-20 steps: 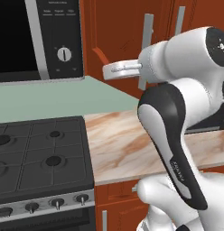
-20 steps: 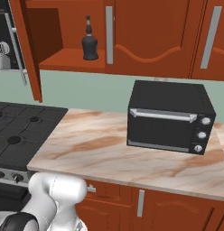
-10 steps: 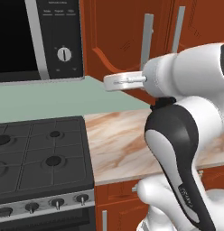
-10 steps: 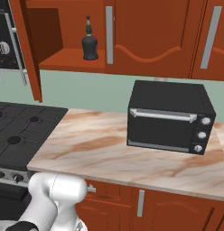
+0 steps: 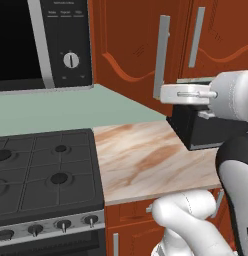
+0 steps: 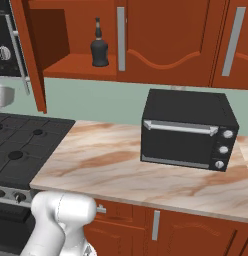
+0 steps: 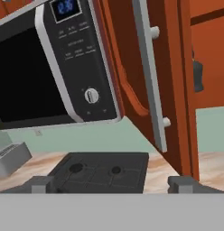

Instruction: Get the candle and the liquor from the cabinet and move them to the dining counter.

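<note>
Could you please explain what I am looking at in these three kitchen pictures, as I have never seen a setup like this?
This is a rendered kitchen with a white robot arm on a base that can drive. Two pictures come from cameras on the base, behind the arm to its left and right. The third comes from a camera on the hand, whose two dark fingertips stand wide apart, holding nothing.

The arm is to fetch things from the wall cabinet, whose door hangs open. On its shelf stands a black bottle. I cannot make out a candle.

On the marble worktop sits a black toaster oven. To its left is a black stove, with a microwave above.

The hand camera looks past the open door's silver handle towards the microwave.
</note>
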Controlling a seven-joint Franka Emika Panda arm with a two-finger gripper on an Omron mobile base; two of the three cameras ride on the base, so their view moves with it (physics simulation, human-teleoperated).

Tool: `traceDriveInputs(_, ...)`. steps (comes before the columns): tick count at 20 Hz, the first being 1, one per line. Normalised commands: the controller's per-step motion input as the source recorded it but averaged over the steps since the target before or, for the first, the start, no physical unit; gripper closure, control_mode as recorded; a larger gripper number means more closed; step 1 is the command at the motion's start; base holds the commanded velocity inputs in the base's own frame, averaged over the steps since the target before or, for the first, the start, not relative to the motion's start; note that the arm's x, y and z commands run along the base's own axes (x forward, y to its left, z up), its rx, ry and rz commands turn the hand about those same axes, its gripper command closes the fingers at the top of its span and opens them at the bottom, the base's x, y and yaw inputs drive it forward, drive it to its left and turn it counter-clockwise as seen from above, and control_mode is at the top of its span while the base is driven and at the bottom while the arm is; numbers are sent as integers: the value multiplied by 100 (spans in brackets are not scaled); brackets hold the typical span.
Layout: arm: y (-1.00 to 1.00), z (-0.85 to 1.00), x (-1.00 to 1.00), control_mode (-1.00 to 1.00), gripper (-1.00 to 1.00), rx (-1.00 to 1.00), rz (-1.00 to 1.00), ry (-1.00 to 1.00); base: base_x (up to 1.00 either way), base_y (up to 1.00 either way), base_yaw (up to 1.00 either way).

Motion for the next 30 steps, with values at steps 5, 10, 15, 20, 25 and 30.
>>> traceDriveInputs(5,-67,8,-5,-100,-100,16,0,0,0,0,0)
traceDriveInputs(10,-59,7,1,-100,-100,15,0,2,0,0,0)
traceDriveInputs(15,-40,15,15,-100,-100,20,-5,19,0,0,0)
traceDriveInputs(20,-31,14,16,-100,-100,23,-6,20,0,0,0)
traceDriveInputs(25,-20,3,26,-100,-100,33,-3,21,0,0,0)
traceDriveInputs(30,-8,1,25,-100,-100,30,-4,16,0,0,0)
